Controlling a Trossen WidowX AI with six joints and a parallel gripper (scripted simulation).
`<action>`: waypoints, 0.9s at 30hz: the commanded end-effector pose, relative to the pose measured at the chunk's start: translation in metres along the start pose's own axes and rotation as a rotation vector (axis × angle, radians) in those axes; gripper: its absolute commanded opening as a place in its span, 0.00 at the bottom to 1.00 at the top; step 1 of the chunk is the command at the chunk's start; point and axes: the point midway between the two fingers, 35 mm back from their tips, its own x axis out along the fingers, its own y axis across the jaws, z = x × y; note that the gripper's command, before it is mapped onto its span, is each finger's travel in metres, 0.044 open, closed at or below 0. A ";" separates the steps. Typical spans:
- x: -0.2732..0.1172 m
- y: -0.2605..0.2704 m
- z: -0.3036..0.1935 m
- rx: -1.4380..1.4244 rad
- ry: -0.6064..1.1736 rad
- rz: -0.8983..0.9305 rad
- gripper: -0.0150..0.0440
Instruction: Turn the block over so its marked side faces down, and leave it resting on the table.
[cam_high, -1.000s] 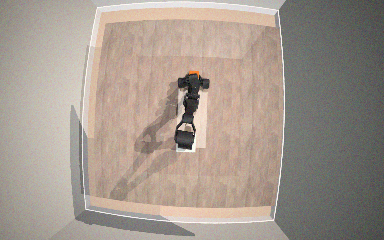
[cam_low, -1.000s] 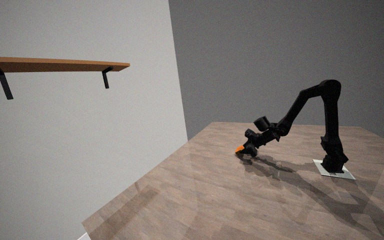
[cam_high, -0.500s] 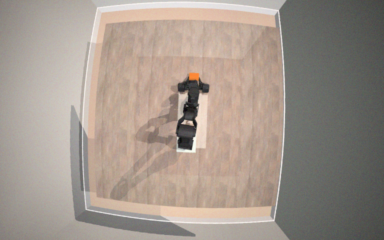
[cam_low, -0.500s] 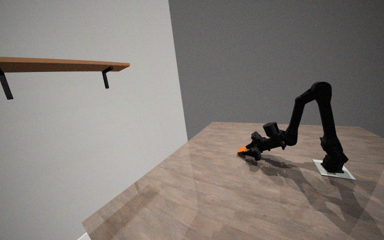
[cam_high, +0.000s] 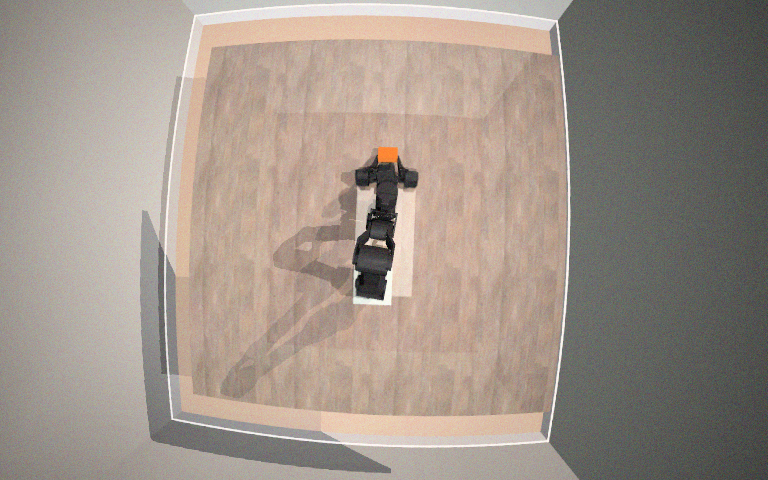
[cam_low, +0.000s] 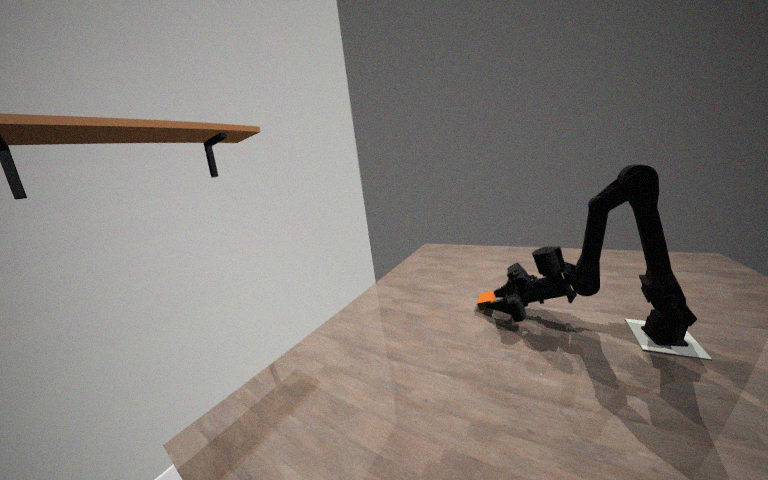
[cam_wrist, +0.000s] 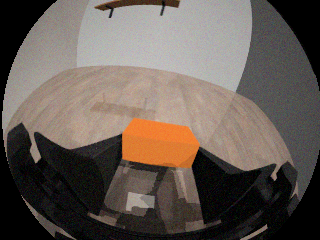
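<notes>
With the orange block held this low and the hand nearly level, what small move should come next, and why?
Probably keep rolling the wrist a little further. The hand is shut on the orange block just above the table, and no marked side can be made out, so the flip looks unfinished; releasing now seems premature.
</notes>
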 end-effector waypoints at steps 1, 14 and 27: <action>0.000 0.000 0.000 0.007 -0.003 0.003 0.25; 0.000 0.000 0.000 0.007 -0.003 0.003 0.65; 0.000 0.000 0.000 0.007 -0.003 0.003 1.00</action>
